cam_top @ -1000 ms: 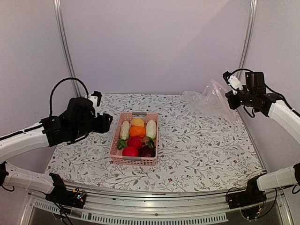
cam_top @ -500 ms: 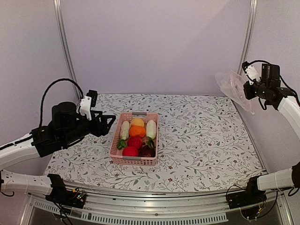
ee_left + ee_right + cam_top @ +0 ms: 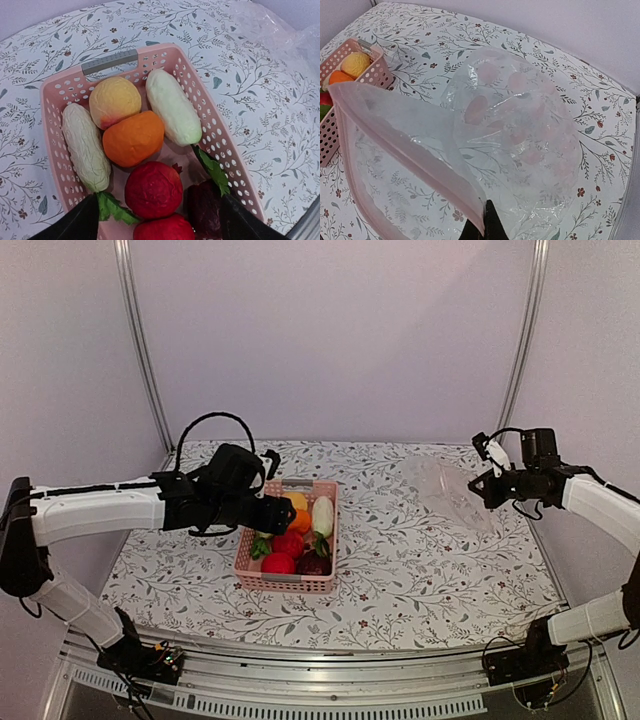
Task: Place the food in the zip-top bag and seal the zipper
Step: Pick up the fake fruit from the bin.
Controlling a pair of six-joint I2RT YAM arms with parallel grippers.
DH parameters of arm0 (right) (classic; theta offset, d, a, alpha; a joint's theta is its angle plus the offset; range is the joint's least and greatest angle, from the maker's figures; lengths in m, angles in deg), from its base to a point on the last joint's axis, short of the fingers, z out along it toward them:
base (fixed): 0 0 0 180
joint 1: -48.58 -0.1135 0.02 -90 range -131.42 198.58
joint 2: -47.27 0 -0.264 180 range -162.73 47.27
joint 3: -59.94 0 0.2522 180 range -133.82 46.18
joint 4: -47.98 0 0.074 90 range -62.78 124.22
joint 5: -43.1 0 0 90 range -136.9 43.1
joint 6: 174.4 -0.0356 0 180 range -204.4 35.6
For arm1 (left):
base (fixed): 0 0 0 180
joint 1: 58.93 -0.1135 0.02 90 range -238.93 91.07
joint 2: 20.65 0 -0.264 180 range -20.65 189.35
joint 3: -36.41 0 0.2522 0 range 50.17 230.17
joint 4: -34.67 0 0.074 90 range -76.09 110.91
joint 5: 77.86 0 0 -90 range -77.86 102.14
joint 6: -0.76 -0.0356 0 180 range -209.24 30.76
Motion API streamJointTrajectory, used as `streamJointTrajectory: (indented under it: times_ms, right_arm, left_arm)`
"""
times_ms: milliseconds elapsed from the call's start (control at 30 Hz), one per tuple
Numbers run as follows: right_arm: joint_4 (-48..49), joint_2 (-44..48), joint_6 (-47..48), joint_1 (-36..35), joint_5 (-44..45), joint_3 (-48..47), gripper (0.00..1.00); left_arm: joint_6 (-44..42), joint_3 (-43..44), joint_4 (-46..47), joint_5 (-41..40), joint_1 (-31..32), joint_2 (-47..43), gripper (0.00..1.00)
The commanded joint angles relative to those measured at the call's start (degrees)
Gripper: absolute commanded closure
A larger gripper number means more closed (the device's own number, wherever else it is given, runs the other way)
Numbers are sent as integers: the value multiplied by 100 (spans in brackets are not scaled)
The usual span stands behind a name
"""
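The right jaws clamp the bag (image 3: 520, 130) by its rim, holding its mouth open toward the basket (image 3: 52, 107), while the left jaws hang spread wide over the food (image 3: 132, 137) there, seemingly lined up for a first pick.

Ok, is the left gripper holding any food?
No, the left gripper hangs open over the basket, its fingers wide apart and clamping nothing.
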Motion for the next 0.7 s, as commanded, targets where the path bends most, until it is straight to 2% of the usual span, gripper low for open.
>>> streamJointTrajectory:
  times_ms: [0,167,367,467,667]
  right_arm:
    - [403,73,6,-13,-834,143,100]
    - [422,222,105,-17,-1029,328,100]
    - [401,327,70,-12,-1144,347,100]
    - [397,406,29,-13,-1255,380,100]
    - [401,350,48,-10,-1199,380,100]
  left_arm:
    - [412,551,-1051,292,78,482,17]
    - [453,1076,-1784,281,80,1171,13]
    - [715,1492,-2248,-107,80,1915,6]
    - [760,1640,-2330,-141,80,2185,9]
    - [732,1681,-1920,230,78,2528,16]
